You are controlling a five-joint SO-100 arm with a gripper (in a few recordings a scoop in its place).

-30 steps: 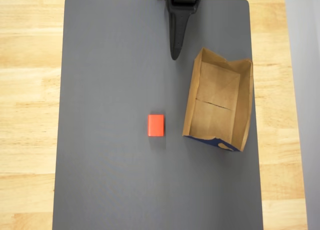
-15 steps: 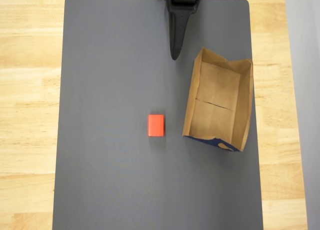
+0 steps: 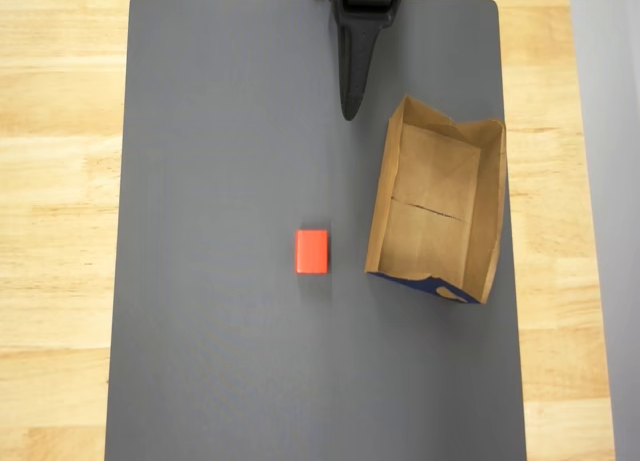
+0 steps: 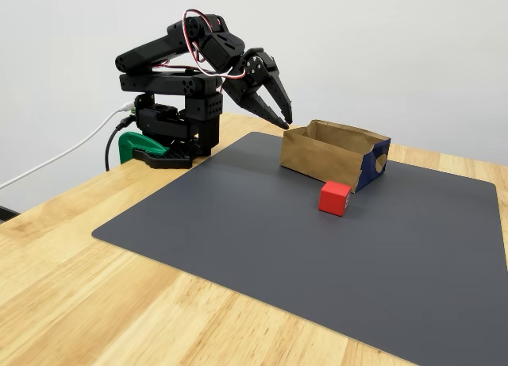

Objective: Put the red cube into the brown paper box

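Hand (image 4: 279, 116) fingers slightly apart, raised nr box (image 4: 317, 156); red cube (image 4: 335, 198) on mat beside box

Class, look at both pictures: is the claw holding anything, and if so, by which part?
Nothing is held. The claw hangs above the mat with nothing between its fingers, while the red cube sits on the grey mat beside the brown paper box.

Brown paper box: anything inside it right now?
Nothing. In the overhead view the brown paper box shows only its bare creased floor. The red cube sits outside on the grey mat, apart from the box. The tool is empty near the box's far corner.
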